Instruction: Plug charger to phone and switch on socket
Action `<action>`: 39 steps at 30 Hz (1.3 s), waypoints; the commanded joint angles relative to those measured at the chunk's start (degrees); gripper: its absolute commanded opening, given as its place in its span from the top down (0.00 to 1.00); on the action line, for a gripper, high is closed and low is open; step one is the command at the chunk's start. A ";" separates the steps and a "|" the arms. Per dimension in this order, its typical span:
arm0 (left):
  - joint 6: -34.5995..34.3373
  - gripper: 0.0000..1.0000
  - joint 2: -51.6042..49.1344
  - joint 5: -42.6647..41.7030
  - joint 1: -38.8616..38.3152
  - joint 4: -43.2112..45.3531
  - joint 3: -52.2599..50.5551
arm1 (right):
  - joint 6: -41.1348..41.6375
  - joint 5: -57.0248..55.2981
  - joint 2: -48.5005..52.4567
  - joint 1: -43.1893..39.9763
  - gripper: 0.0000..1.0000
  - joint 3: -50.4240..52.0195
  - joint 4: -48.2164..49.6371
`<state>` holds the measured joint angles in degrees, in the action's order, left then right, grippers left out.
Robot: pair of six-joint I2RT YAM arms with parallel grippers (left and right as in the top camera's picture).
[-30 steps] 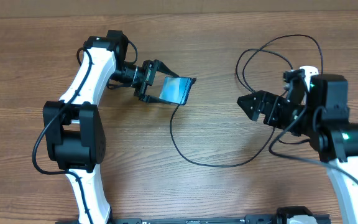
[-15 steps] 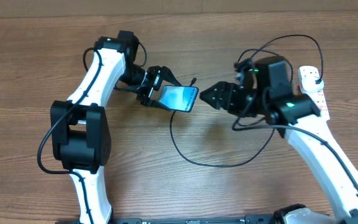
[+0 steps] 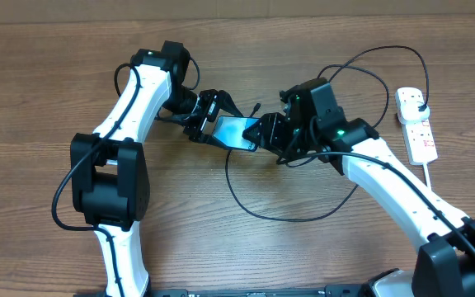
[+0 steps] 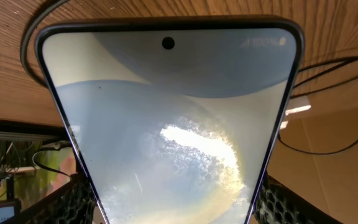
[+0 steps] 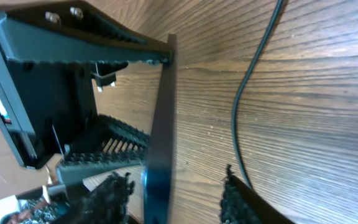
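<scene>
The left gripper (image 3: pixel 212 124) clamps one phone (image 3: pixel 236 132); the right gripper (image 3: pixel 264 132) straddles its end, jaws apart. One socket (image 3: pixel 416 125) lies near the right edge of the bench (image 3: pixel 31 74); one charger (image 3: pixel 287 219) loops between.

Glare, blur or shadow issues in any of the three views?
Left wrist: bright white glare patch mid-screen on the phone; the background is soft. Right wrist: the phone is seen edge-on, and the fingertips at the bottom are out of focus. Overhead: even light, sharp, only faint arm shadows on the table.
</scene>
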<state>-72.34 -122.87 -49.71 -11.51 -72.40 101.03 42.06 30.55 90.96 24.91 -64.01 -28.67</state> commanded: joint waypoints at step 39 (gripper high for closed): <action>0.15 0.00 0.39 -0.46 -1.27 0.57 1.60 | 8.96 -1.97 4.13 1.18 0.96 -0.90 5.44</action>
<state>-72.97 -122.87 -49.01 -12.40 -72.14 101.14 50.11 28.08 94.89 26.85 -64.01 -23.66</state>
